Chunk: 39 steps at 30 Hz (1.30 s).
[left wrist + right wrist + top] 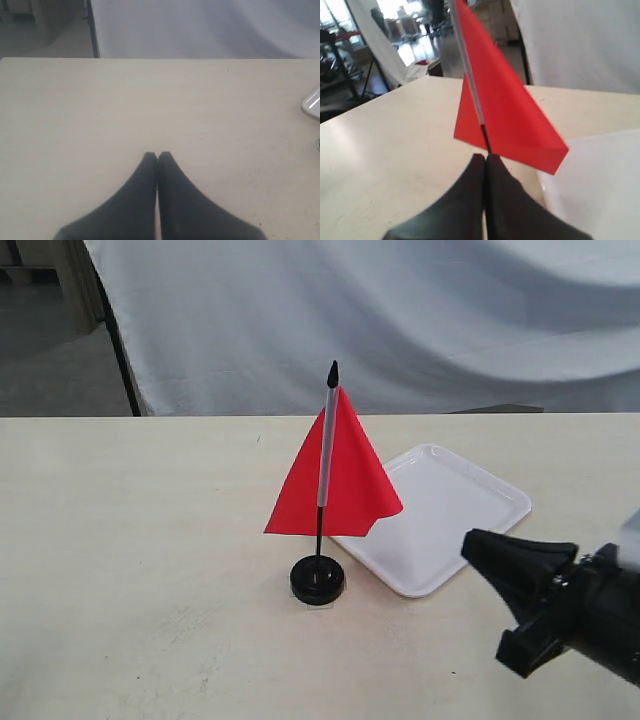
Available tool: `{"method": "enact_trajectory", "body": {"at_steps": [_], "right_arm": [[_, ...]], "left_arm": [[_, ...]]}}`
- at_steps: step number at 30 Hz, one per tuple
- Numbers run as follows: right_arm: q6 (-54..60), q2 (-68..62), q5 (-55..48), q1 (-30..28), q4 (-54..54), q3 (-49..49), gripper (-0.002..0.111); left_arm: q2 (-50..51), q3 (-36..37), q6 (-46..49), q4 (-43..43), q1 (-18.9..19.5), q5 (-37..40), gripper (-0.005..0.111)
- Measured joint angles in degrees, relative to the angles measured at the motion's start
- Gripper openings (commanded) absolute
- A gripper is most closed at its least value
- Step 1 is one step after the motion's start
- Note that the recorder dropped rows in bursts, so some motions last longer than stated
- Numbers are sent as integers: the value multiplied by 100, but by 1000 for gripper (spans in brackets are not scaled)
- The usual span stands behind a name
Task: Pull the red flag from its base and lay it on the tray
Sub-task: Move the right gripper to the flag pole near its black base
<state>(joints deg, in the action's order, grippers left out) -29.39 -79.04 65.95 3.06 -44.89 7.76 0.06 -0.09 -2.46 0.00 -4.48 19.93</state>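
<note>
The red flag (pixel 345 480) stands upright, its thin black stick planted in the round black base (pixel 318 580) near the table's middle. Just right of it and a little behind lies the white tray (pixel 470 502), with nothing in it. My right gripper (pixel 468 543) hovers at the lower right, shut and empty, its tips pointing at the flag from well to the right. In the right wrist view the flag (pixel 505 115) rises beyond the shut right gripper (pixel 485 157), with the tray (pixel 600 175) beside it. My left gripper (pixel 157 156) is shut over bare tabletop, out of the exterior view.
A white cloth backdrop (pixel 400 310) hangs behind the table's far edge, with a black pole (pixel 118 350) at its left. A corner of the tray (pixel 312 102) shows at the edge of the left wrist view. The pale tabletop (pixel 130 540) stretches left of the base.
</note>
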Motion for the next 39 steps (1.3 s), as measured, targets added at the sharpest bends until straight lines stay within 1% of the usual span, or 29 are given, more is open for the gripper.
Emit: {"method": "enact_trajectory", "body": {"at_steps": [5, 7, 8, 10, 12, 13, 14, 15, 16, 17, 20, 30, 39], "right_arm": [[584, -915, 0, 1203, 464, 381, -1], [848, -1139, -35, 1668, 914, 540, 0], [910, -1218, -77, 1836, 1188, 603, 2], [1008, -1320, -297, 2188, 1778, 778, 11], [1037, -1361, -633, 2423, 2279, 982, 32], [1049, -1365, -869, 2521, 2493, 1085, 44], [1060, -1374, -1059, 2593, 2617, 1161, 66], [1073, -1374, -1321, 2641, 2721, 1249, 81], [1074, -1374, -1484, 2664, 2780, 1320, 103], [1085, -1374, -1585, 2676, 2793, 1373, 104], [1115, -1374, -1700, 2689, 2755, 1481, 104], [1142, -1467, -1723, 2733, 2731, 1719, 104], [1413, -2294, -1709, 2733, 2731, 2352, 104]], "left_arm": [[0, 0, 0, 0, 0, 0, 0], [0, 0, 0, 0, 0, 0, 0], [0, 0, 0, 0, 0, 0, 0], [0, 0, 0, 0, 0, 0, 0], [0, 0, 0, 0, 0, 0, 0], [0, 0, 0, 0, 0, 0, 0], [0, 0, 0, 0, 0, 0, 0], [0, 0, 0, 0, 0, 0, 0], [0, 0, 0, 0, 0, 0, 0], [0, 0, 0, 0, 0, 0, 0], [0, 0, 0, 0, 0, 0, 0], [0, 0, 0, 0, 0, 0, 0], [0, 0, 0, 0, 0, 0, 0]]}}
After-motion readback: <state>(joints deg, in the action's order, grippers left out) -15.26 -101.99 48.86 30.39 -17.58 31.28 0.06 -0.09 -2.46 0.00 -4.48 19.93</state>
